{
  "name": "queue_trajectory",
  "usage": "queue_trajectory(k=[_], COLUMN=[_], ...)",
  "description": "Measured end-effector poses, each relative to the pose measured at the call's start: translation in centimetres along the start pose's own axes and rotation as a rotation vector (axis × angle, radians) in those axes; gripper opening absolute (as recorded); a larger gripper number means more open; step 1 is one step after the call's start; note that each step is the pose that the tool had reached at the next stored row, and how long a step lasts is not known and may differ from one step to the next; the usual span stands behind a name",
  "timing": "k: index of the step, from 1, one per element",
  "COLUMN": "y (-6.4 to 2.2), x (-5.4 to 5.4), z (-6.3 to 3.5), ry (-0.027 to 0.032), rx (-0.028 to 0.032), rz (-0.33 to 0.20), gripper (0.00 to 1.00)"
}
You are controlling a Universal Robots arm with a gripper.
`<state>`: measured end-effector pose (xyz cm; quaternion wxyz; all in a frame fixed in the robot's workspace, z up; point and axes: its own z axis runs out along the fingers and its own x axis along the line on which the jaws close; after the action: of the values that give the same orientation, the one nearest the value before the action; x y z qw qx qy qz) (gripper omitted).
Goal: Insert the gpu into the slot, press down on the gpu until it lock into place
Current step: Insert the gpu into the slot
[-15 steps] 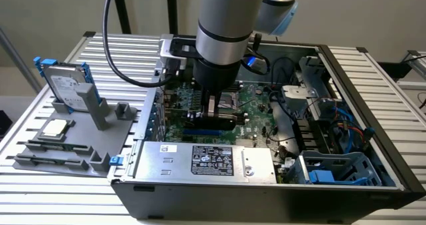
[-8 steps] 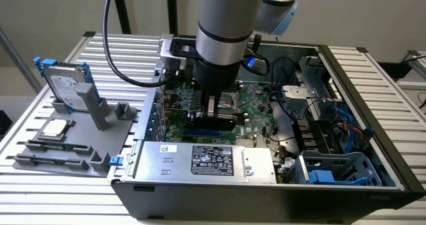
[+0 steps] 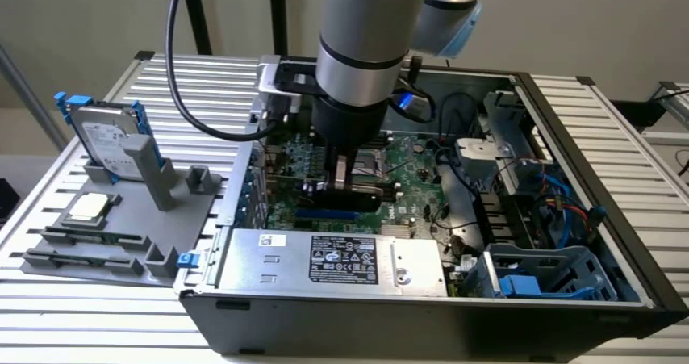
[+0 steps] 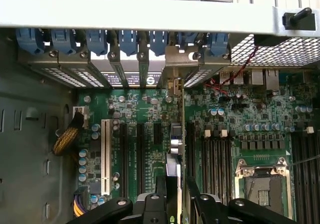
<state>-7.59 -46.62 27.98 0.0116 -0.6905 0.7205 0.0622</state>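
The gpu (image 3: 356,194) is a thin black card standing on edge over the green motherboard (image 3: 415,166) inside the open computer case. My gripper (image 3: 342,178) comes straight down on it, its fingers closed on the card's upper edge. In the wrist view the gpu (image 4: 173,171) appears edge-on, running from my fingertips (image 4: 161,190) toward its metal bracket (image 4: 176,67) at the case's rear wall. A short stretch of the bright-blue slot (image 3: 321,215) shows just under the card on the exterior view's left. Whether the card is fully seated is hidden.
The silver labelled power-supply box (image 3: 334,259) sits right in front of the card. The CPU socket (image 4: 262,186) and black memory slots (image 4: 215,159) lie beside it. A white slot (image 4: 105,156) and blue bracket clips (image 4: 127,39) are close by. A grey fixture (image 3: 119,219) holds spare parts outside the case.
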Motion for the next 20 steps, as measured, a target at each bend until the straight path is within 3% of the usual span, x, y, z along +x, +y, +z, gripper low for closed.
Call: queue_trajectory(k=[20], y=[0.23], x=[-0.19], z=[0.24], ry=[0.0028], rx=[-0.0012], rz=[-0.013], gripper=[0.26])
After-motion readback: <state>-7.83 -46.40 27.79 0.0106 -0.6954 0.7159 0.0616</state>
